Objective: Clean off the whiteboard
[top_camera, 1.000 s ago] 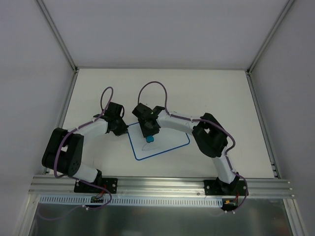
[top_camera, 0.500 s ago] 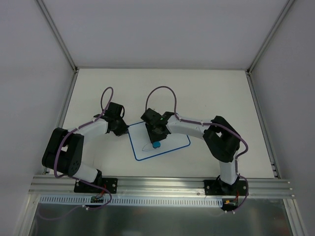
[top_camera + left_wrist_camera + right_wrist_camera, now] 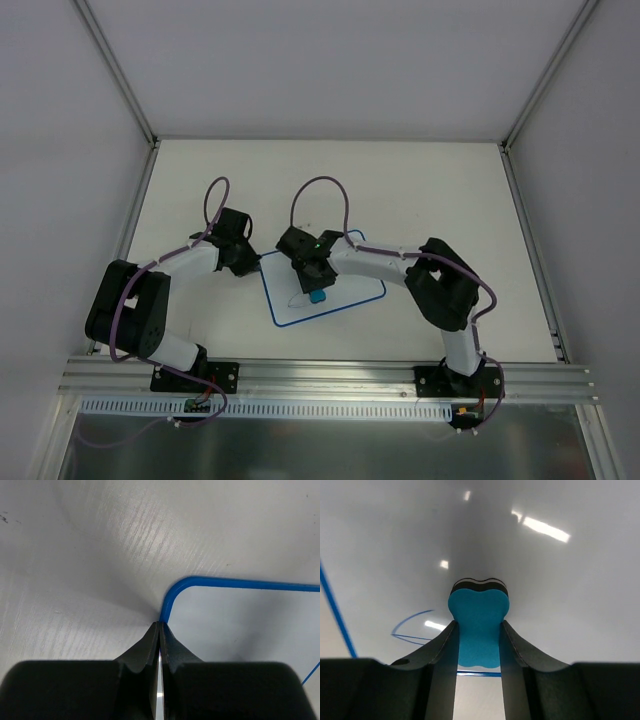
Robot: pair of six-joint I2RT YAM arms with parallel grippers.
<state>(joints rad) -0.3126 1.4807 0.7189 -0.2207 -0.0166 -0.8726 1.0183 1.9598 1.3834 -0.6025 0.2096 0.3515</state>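
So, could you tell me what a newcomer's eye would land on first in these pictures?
Probably the bright-blue eraser, clamped in the right arm's jaws and set on the middle of the whiteboard, beside a few thin pen lines not yet wiped. Next, the left arm's shut jaws, tips at the board's far-left corner on the white table.

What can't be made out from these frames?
- Top view: remaining drawing on the whiteboard; the right gripper and eraser cover it, strokes too small.
- Right wrist: ink strokes cut off behind the fingers; eraser hides its own contact.
- Left wrist: whether the shut left gripper presses the board corner; contact hidden beneath it.
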